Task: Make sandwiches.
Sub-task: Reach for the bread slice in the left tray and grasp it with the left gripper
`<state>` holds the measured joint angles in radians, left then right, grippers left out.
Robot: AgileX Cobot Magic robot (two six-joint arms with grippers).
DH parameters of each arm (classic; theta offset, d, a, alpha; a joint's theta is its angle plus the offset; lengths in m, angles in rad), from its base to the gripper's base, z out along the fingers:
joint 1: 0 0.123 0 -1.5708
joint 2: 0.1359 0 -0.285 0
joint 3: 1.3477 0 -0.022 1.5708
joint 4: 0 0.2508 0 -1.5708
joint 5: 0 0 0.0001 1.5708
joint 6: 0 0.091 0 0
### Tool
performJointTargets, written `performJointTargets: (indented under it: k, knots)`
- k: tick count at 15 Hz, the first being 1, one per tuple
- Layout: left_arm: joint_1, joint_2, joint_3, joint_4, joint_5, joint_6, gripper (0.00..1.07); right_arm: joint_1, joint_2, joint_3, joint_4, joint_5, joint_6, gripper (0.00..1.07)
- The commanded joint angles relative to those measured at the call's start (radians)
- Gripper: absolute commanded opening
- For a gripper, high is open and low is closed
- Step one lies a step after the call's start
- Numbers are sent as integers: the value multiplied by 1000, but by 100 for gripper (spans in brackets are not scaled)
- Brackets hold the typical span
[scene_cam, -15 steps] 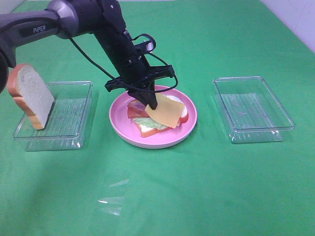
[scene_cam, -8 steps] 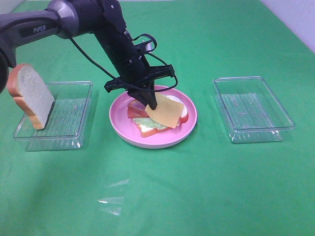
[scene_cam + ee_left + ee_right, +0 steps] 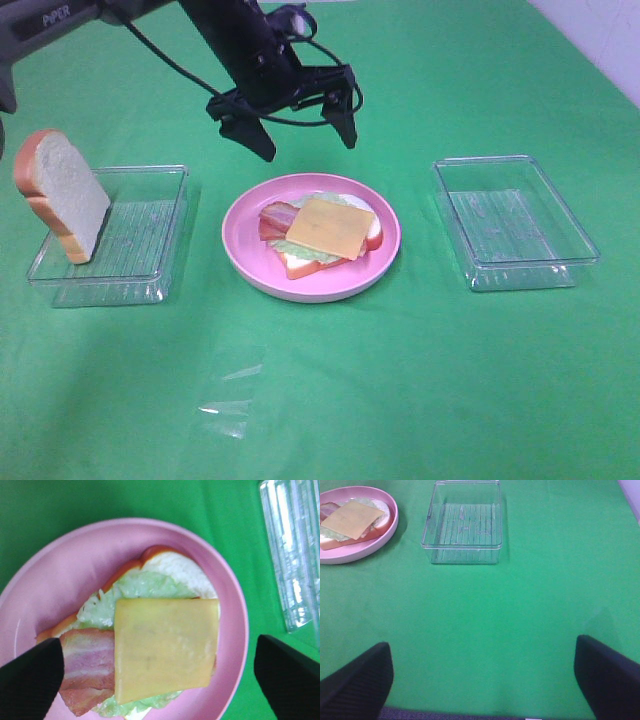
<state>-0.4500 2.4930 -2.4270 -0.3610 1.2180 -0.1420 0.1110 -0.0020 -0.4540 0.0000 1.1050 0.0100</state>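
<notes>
Hovering wide and empty, the left claw (image 3: 300, 129) clears the sandwich (image 3: 320, 235) below.

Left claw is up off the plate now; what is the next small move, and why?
Probably swing the open left claw toward the bread slice leaning in the left tray. The cheese lies uncovered on top of the stack, so the sandwich lacks its top slice.

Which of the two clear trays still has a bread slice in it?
The left clear tray: a bread slice leans against its outer end. The right clear tray holds nothing.
</notes>
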Motion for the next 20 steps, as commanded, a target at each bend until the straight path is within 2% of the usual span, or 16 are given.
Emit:
performJointTargets:
  k: [1,2,4,7,12,15,17,18,19,20]
  knots:
    - [1,-62,-40,43,99,-10,102,-5,-27,4,0,-4,-10,96]
    - [1,-72,-40,56,99,-11,102,-5,-27,4,0,-4,-10,96]
    - [1,-155,-39,149,99,-18,102,-5,-27,4,0,-4,-10,96]
    - [1,-253,17,173,99,-23,102,-5,-27,4,0,-4,-10,96]
    - [14,-433,237,320,99,-33,102,-5,-27,4,0,-4,-10,96]
    - [75,-526,362,320,99,-33,102,-5,-27,4,0,-4,-10,96]
    - [149,-609,458,320,99,-30,102,-5,-27,4,0,-4,-10,96]
    - [188,-646,503,320,99,-11,102,-5,-27,4,0,-4,-10,96]
    - [263,-697,576,320,99,10,102,-5,-27,4,0,-4,-10,96]
    - [284,-709,592,320,99,13,102,-5,-27,4,0,-4,-10,96]
